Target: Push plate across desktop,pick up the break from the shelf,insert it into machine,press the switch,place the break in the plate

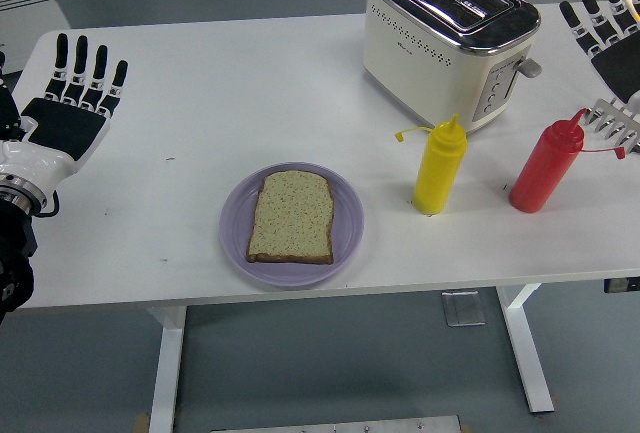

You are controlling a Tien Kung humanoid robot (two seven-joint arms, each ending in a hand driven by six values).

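- Lavender plastic, that is the plate, sitting near the front edge of the white table, roughly in the middle of its width.
- A single slice of bread, pale and speckled with a brown crust, lies flat on the plate and fills most of it.
- My left hand is at the table's left end, palm up over the surface, all fingers stretched straight and fanned toward the far side, holding nothing.
- My right hand is at the far right corner, partly cut off by the picture's edge; the fingers I can see are extended and spread, with nothing in them.
- The cream and chrome toaster stands at the far side, right of centre, both slots on top open, its lever on the right-hand end.
- A yellow squeeze bottle stands upright just in front of the toaster, right of the plate and clear of it.
- A red squeeze bottle stands upright further right, beside a white wire rack at the right edge.
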